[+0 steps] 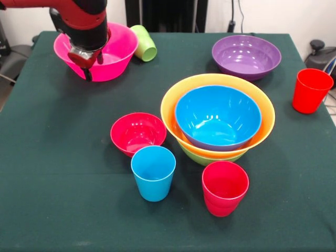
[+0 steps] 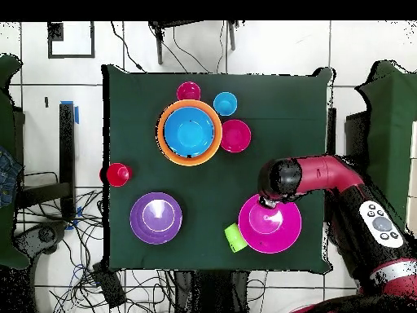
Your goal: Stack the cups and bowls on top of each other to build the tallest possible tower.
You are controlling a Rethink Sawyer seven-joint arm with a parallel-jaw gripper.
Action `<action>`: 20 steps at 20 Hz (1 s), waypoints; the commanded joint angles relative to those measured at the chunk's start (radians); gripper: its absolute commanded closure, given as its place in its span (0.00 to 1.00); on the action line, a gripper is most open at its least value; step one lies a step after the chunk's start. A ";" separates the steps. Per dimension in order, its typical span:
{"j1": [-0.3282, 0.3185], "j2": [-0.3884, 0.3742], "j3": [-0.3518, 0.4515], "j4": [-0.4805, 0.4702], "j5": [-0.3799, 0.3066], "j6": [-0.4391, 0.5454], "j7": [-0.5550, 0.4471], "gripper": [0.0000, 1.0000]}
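Your gripper sits at the near rim of the big pink bowl, and its black fingertips seem to straddle that rim, one inside and one out. They have not closed on it, so nothing is grasped yet. The bowl sits flat on the table, and the rim is not being lifted. The tower stands mid-table, well apart from the arm: a lime green bowl at the bottom, the orange bowl nested in it, and the medium blue bowl inside that. Because the pink bowl is the widest, it will not sit down into the blue one; you would likely have to rest it on top or rethink the order. The lime green cup lies on its side touching the pink bowl's far edge, so watch that it does not roll. The small red bowl, sky blue cup and a red cup stand just beside the tower. The purple bowl and the other red cup are off to one side.
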 commanded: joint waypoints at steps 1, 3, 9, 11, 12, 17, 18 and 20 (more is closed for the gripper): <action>0.009 0.046 0.028 -0.035 -0.095 -0.059 -0.283 0.00; 0.011 0.051 0.028 -0.037 -0.100 -0.060 -0.280 0.00; 0.002 0.073 0.031 -0.048 -0.116 -0.075 -0.281 0.00; 0.000 0.083 0.027 -0.055 -0.122 -0.073 -0.287 0.00; 0.000 0.091 0.024 -0.059 -0.128 -0.076 -0.288 0.00; 0.001 0.108 0.020 -0.063 -0.145 -0.097 -0.282 0.00; 0.002 0.109 0.017 -0.066 -0.146 -0.097 -0.277 0.00; 0.013 0.117 0.005 -0.089 -0.108 -0.105 -0.167 1.00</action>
